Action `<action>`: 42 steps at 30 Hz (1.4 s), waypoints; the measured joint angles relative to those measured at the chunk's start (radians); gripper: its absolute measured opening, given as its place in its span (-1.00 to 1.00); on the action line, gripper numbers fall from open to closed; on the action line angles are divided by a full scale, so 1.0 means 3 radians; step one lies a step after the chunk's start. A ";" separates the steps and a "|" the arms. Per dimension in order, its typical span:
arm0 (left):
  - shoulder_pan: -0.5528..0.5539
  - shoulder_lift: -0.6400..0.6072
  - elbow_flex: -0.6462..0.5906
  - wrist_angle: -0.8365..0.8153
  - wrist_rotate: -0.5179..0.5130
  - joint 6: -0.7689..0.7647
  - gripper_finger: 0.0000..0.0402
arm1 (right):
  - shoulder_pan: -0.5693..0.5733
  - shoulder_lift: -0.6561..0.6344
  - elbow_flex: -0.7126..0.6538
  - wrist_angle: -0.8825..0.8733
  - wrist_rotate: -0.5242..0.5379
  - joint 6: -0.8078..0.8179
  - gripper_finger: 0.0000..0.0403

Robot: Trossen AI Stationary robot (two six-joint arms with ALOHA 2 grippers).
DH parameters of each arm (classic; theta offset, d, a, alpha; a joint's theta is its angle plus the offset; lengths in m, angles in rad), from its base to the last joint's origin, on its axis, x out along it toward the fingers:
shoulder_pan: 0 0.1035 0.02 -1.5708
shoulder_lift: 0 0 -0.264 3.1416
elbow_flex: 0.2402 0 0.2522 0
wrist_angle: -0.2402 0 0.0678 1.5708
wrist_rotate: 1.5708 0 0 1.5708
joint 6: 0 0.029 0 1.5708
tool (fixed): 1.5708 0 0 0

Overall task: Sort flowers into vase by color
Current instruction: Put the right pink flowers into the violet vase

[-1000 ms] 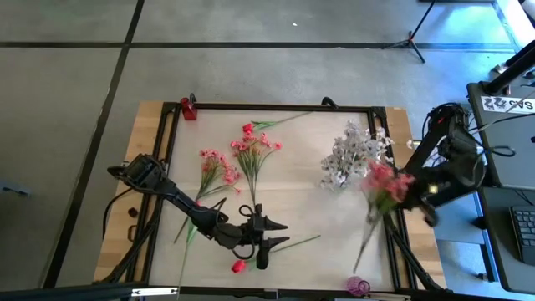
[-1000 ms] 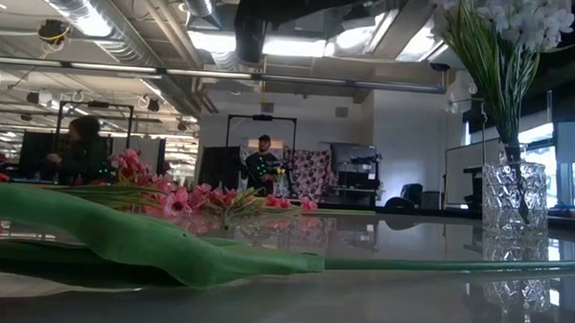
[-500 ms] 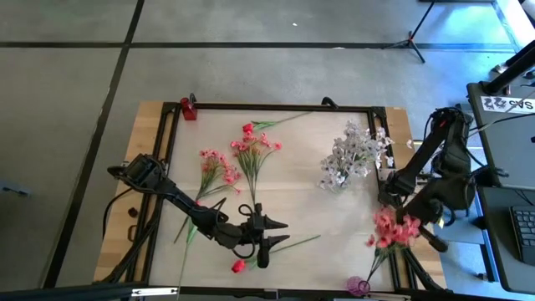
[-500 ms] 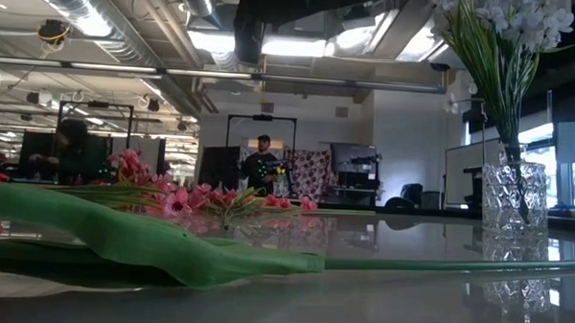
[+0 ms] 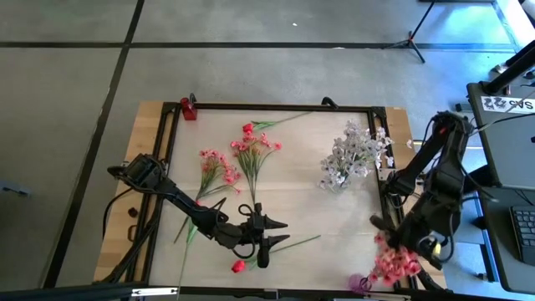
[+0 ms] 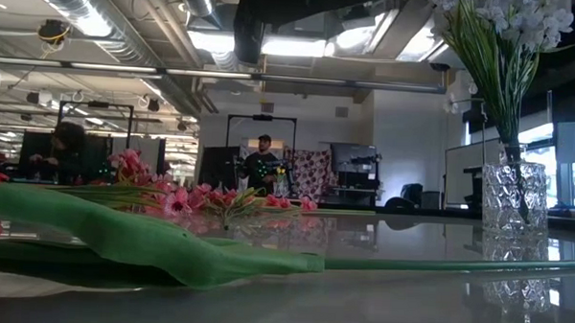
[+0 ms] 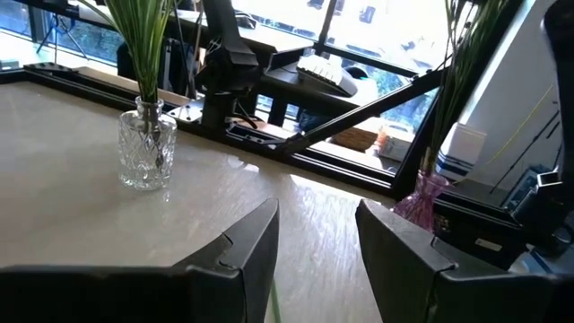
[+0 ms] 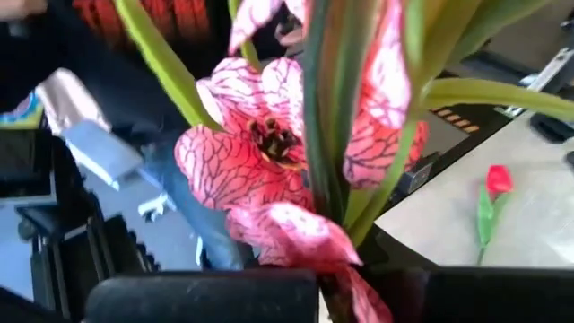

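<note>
Pink spray (image 5: 393,263) carried by right gripper (image 5: 415,242) into purple vase (image 5: 359,286).
Risk: blossoms lead, stem tips off and misses the vase mouth, which sits just beyond the pinching jaws; left gripper (image 5: 269,233), jaws spread, hangs well above a red tulip's stem.

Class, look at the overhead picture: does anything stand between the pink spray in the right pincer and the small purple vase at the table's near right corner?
Nothing visible does. The right pincer, shut on the pink spray, holds it with its stems in the purple vase.
</note>
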 joint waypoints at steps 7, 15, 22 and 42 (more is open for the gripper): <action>0.0002 0.0000 0.0000 -0.0001 -0.0001 0.0001 -0.26 | -0.0001 0.0202 0.0007 -0.0167 -0.0075 -0.0064 -0.98; 0.0015 0.0000 0.0000 -0.0003 -0.0003 0.0009 -0.26 | -0.0001 0.0194 -0.0096 -0.0233 0.0203 -0.0040 -0.99; 0.0017 0.0000 0.0000 -0.0014 -0.0003 0.0011 -0.26 | -0.0001 0.0132 -0.0099 -0.0248 0.0205 0.0096 -0.96; 0.0038 0.0000 0.0000 -0.0011 -0.0001 0.0007 -0.26 | 0.0000 0.0129 -0.0107 -0.0230 -0.0120 0.0477 -0.22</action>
